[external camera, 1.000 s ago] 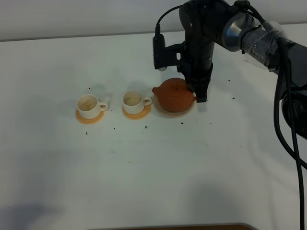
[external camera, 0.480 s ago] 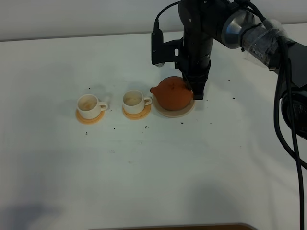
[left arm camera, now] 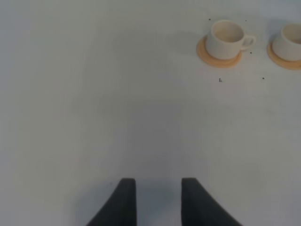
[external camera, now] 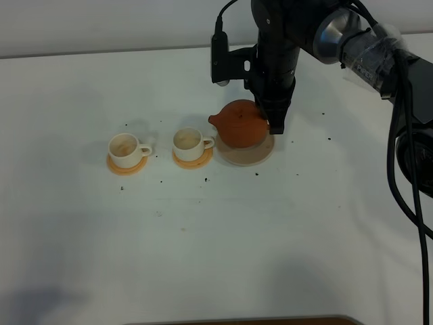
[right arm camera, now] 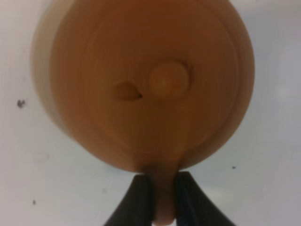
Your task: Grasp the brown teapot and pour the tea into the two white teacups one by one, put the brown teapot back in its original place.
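Note:
The brown teapot (external camera: 241,124) hangs a little above its pale beige saucer (external camera: 247,152), spout pointing left toward the cups. My right gripper (external camera: 274,125) is shut on the teapot's handle; the right wrist view shows the teapot's lid (right arm camera: 165,80) from above with the handle pinched between the fingers (right arm camera: 141,195). Two white teacups stand on orange coasters to the left: the near one (external camera: 189,141) next to the saucer, the far one (external camera: 125,148) further left. My left gripper (left arm camera: 154,202) is open over bare table, far from the cups (left arm camera: 228,37).
The white table (external camera: 216,237) carries a few dark specks. The right arm's black cables (external camera: 406,169) hang at the right edge. A dark edge shows at the table's front (external camera: 270,321).
My right gripper has lifted the teapot off the saucer and carried it slightly left; the saucer's front now shows bare. The cups have not moved.

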{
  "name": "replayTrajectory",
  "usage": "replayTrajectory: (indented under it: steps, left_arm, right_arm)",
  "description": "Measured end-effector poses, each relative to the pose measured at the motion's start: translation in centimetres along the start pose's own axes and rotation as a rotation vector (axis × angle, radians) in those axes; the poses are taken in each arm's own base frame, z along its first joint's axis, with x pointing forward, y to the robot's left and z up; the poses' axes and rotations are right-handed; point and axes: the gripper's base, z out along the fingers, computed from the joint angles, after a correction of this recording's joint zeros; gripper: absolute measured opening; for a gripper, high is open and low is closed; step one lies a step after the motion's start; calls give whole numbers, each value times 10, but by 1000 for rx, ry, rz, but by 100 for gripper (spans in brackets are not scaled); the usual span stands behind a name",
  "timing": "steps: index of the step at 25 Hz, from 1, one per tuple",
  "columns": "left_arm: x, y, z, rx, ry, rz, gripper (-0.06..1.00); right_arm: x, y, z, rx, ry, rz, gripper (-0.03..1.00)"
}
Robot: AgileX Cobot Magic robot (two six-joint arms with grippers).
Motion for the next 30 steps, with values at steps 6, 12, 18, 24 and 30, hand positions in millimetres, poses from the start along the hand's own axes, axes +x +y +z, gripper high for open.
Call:
replayTrajectory:
  steps: [6, 12, 18, 24, 30]
  left_arm:
    - [0, 0, 0, 0, 0, 0, 28]
    - [0, 0, 0, 0, 0, 0, 28]
    - [0, 0, 0, 0, 1, 0, 28]
    - [0, 0, 0, 0, 1, 0, 28]
    - [0, 0, 0, 0, 1, 0, 28]
  right_arm:
    - [-1, -2, -5, 15, -9, 11, 14]
    - [-1, -4, -27, 51, -30, 21, 14]
    - [-17, 5, -31, 54, -40, 22, 14]
    - [-41, 10, -50, 102, -90, 18, 14]
    - [-62, 20, -60, 131, -131, 11, 14]
